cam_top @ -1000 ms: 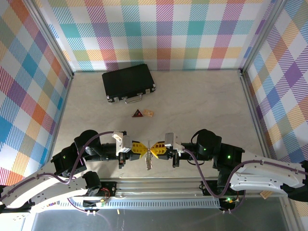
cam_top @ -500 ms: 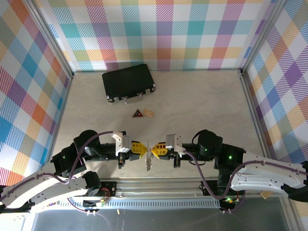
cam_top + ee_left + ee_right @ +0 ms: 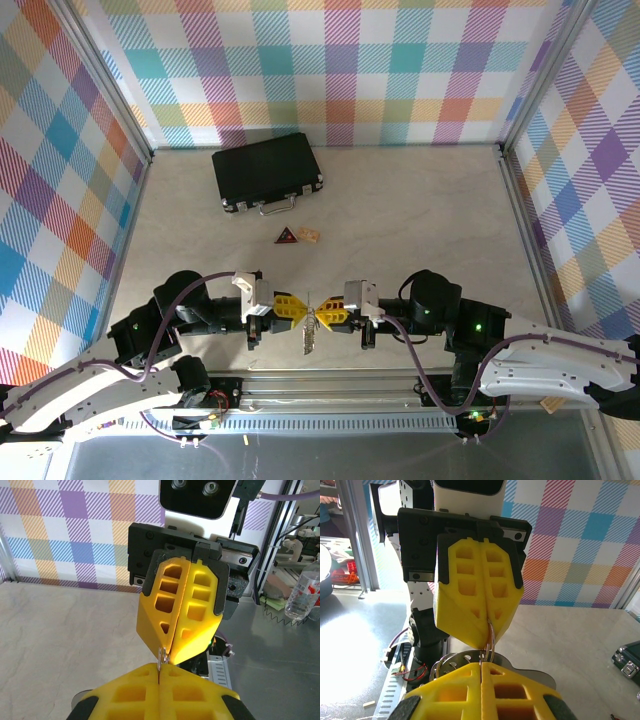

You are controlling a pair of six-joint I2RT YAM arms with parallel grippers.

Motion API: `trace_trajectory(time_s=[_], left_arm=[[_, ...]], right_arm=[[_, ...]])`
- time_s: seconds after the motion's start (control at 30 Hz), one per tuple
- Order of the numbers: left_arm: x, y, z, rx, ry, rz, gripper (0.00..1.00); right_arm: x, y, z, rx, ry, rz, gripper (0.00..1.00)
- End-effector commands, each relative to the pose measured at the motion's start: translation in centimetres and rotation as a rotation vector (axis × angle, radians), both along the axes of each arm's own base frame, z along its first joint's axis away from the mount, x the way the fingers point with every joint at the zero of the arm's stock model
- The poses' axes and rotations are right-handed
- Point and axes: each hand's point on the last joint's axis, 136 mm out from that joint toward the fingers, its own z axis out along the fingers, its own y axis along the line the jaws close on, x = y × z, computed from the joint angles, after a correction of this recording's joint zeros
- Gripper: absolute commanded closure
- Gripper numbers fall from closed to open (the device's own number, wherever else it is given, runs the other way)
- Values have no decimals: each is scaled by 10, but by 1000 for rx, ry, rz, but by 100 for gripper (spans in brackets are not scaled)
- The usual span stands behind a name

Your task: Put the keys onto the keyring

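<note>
My left gripper (image 3: 300, 312) and right gripper (image 3: 322, 314) meet tip to tip above the table's near edge. Both pairs of yellow fingers are shut on the thin silver keyring (image 3: 310, 316). In the left wrist view, the keyring (image 3: 162, 656) runs from the seam of my left gripper (image 3: 159, 667) into the right gripper's closed fingers (image 3: 195, 605). In the right wrist view, the keyring (image 3: 490, 635) bridges my right gripper (image 3: 481, 665) and the left gripper's fingers (image 3: 465, 590). A silver metal piece (image 3: 308, 340) hangs below the pinch. The keys are in view.
A black case (image 3: 267, 172) lies at the back left. A small dark-red triangle (image 3: 287, 236) and a tan chip (image 3: 309, 235) rest mid-table. A metal rail (image 3: 330, 385) runs along the near edge, and plaid walls enclose three sides.
The right wrist has shifted very slightly. Both grippers stay shut and joined at the keyring.
</note>
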Motion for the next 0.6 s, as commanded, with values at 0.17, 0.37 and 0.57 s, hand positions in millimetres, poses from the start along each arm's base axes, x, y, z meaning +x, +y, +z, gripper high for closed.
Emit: trace_trajectory(time_s=[0.17,0.37,0.57], left_arm=[[-1,2,31,-122,-48,5,100],[1,2,29,-121,-50,20,100],[-4,1,24,-124,-50,-13,100]], right_arm=[[-11,-4,-7,-8,6,44,83],[-7,-20,7,46,30,-9,70],[5,-37,31,129,122,-106,67]])
